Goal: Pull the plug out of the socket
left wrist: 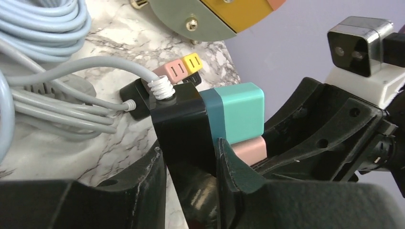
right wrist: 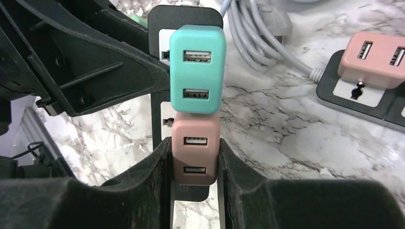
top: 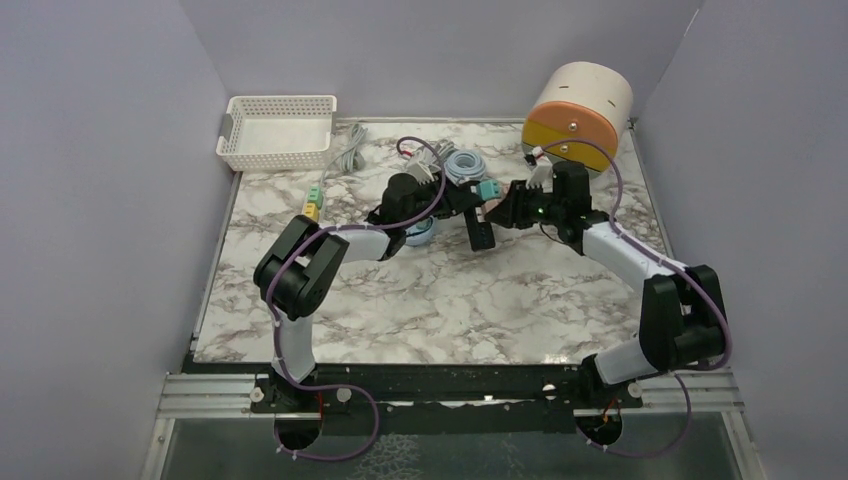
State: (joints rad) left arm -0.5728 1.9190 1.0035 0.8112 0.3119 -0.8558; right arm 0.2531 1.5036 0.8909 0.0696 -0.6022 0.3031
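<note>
A black power strip (right wrist: 161, 112) is held above the marble table, with a teal USB plug (right wrist: 197, 69) and a pink USB plug (right wrist: 195, 152) seated in its sockets. My left gripper (left wrist: 191, 157) is shut on the strip's body (left wrist: 184, 129), near its grey cable end. My right gripper (right wrist: 195, 164) is shut on the pink plug, one finger on each side. In the top view the two grippers meet at the strip (top: 480, 228) at the table's centre, with the teal plug (top: 489, 189) just above.
A second black strip (right wrist: 363, 95) with a pink plug (right wrist: 377, 59) lies on the table at right. Coiled grey cables (top: 462, 165) lie behind. A white basket (top: 277, 132) stands back left, a round yellow-orange box (top: 578, 115) back right.
</note>
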